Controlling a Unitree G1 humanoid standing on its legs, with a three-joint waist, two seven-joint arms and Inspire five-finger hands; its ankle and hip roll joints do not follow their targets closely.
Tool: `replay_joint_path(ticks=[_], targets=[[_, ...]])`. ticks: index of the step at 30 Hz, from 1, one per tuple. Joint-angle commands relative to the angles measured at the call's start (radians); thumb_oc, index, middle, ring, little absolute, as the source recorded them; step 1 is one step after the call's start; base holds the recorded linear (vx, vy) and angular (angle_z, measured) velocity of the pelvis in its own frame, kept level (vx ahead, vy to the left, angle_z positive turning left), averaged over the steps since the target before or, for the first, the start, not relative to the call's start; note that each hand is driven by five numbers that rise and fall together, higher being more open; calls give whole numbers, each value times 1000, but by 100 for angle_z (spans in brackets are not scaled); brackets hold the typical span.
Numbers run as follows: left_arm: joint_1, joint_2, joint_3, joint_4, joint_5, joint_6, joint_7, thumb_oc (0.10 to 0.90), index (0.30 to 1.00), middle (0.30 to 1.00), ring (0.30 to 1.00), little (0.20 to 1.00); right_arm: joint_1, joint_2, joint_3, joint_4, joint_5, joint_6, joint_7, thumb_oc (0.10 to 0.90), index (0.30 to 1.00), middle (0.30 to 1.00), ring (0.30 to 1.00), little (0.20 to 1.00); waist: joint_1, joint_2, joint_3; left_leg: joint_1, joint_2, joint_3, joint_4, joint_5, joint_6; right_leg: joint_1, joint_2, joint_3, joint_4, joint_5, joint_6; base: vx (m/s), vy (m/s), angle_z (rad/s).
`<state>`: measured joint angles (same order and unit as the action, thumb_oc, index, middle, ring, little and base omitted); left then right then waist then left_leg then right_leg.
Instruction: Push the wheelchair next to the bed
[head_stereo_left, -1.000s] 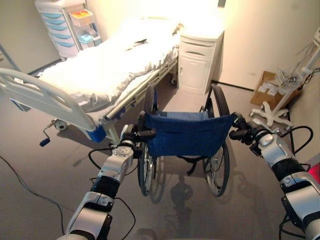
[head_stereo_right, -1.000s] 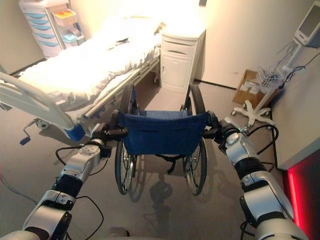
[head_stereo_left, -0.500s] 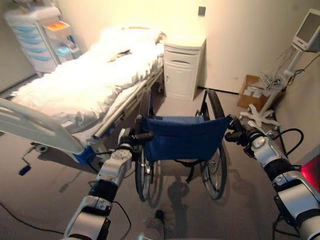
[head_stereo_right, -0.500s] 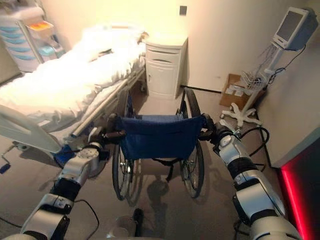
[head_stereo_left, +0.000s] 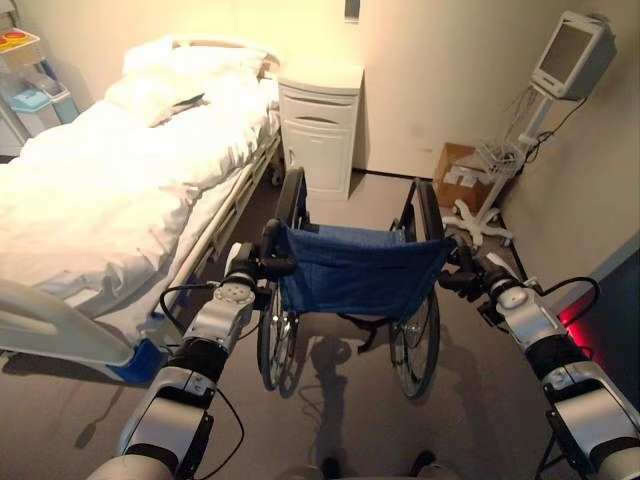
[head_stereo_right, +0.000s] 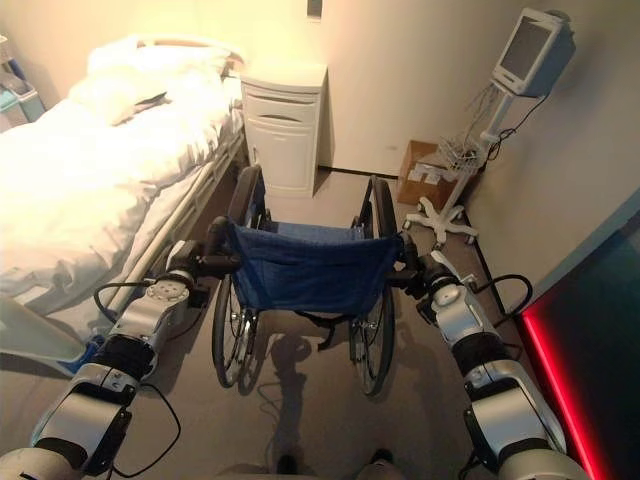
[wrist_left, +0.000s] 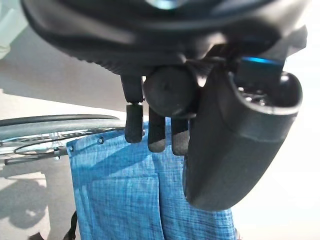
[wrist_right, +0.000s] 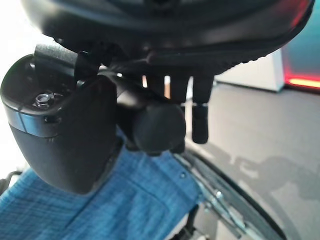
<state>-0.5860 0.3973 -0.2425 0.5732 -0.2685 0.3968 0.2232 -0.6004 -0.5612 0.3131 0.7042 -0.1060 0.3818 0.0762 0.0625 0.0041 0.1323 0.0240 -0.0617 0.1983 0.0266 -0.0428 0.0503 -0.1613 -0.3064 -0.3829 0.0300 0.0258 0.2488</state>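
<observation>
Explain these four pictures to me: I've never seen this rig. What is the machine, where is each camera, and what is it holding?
It is a two-legged humanoid robot with silver-grey arms and dark hands. The two wide pictures come from a stereo camera on its head, looking down. The two close pictures come from cameras on its wrists.

The left hand and right hand each have their fingers curled round a black push handle of the blue-backed wheelchair.

The white-sheeted hospital bed stands to the robot's left. A white bedside cabinet is ahead, and a monitor on a wheeled stand to the right.
</observation>
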Motion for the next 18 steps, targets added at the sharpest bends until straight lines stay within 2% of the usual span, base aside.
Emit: replay_joint_path(ticks=[1,3,4,5,6,7,9,10,11,13,14,16,17,18], targets=[[131,29,-72,46,160,-58,34,400,300,300,300,300,76,16,152,-53,-60,-89,28,400,300,300,300,300,11,-55,79,47,23,-14,140,-144,-7,-63,-13,84,103,218,-19,269,-179,57],[148,27,-63,35,166,-62,39,400,300,300,300,300,93,1,147,-71,-49,-86,37,400,300,300,300,300,6,-71,77,38,15,-12,204,-179,-2,-34,9,92,126,205,-22,431,-244,56],[165,27,-55,26,172,-60,33,400,300,300,300,300,105,-9,140,-73,-41,-90,54,400,300,300,300,300,5,-77,73,33,6,-25,242,-199,1,-39,24,105,194,193,-27,581,-271,45],[192,30,-47,3,187,-47,30,400,300,300,300,300,118,-28,134,-93,-43,-93,79,400,300,300,300,300,3,-81,69,34,16,-19,285,-203,-10,-21,43,94,219,153,-44,423,-188,38],[196,30,-46,-1,188,-44,31,400,300,300,300,300,119,-30,134,-96,-42,-92,82,400,300,300,300,300,2,-83,67,32,18,-18,288,-195,-13,-16,46,89,215,143,-49,437,-198,37],[223,21,-41,-8,182,-40,50,400,300,300,300,300,133,-42,132,-111,-40,-95,96,400,300,300,300,300,-1,-79,61,37,42,0,329,-172,-36,19,73,56,198,76,-75,364,-163,26],[235,5,-36,11,180,-48,60,400,300,300,300,300,144,-58,121,-103,-52,-118,117,400,300,300,300,300,-16,-79,49,45,58,-13,394,-126,-69,57,124,70,168,17,-114,436,-173,20],[236,-4,-34,21,176,-53,68,400,300,300,300,300,144,-62,118,-94,-57,-125,123,400,300,300,300,300,-22,-81,43,49,67,-6,437,-107,-86,67,138,64,162,0,-130,428,-156,25],[240,-14,-32,31,167,-66,79,400,300,300,300,300,145,-70,114,-81,-71,-136,128,400,300,300,300,300,-31,-77,32,51,94,9,493,-31,-123,93,164,44,145,-25,-157,327,-121,28],[236,-17,-34,32,157,-74,86,400,300,300,300,300,143,-83,113,-77,-68,-139,128,400,300,300,300,300,-30,-80,32,14,109,21,568,18,-140,125,176,25,128,-47,-180,328,-110,35],[233,-16,-34,33,157,-84,83,400,300,300,300,300,144,-90,107,-72,-65,-141,126,400,300,300,300,300,-26,-83,41,-25,136,45,589,33,-145,153,183,10,120,-61,-191,345,-103,40],[228,-16,-38,31,154,-93,87,400,300,300,300,300,144,-93,102,-50,-61,-155,117,400,300,300,300,300,-20,-85,57,-60,162,63,557,42,-144,188,191,12,110,-71,-190,314,-25,24],[230,-18,-35,30,156,-99,91,400,300,300,300,300,140,-87,102,-39,-64,-159,111,400,300,300,300,300,-12,-84,67,-68,164,64,513,42,-139,206,196,19,110,-75,-184,361,49,10],[233,-17,-34,22,152,-104,97,400,300,300,300,300,135,-79,106,-33,-68,-158,102,400,300,300,300,300,-2,-79,78,-85,176,69,446,67,-142,236,208,24,105,-85,-181,346,93,13]])
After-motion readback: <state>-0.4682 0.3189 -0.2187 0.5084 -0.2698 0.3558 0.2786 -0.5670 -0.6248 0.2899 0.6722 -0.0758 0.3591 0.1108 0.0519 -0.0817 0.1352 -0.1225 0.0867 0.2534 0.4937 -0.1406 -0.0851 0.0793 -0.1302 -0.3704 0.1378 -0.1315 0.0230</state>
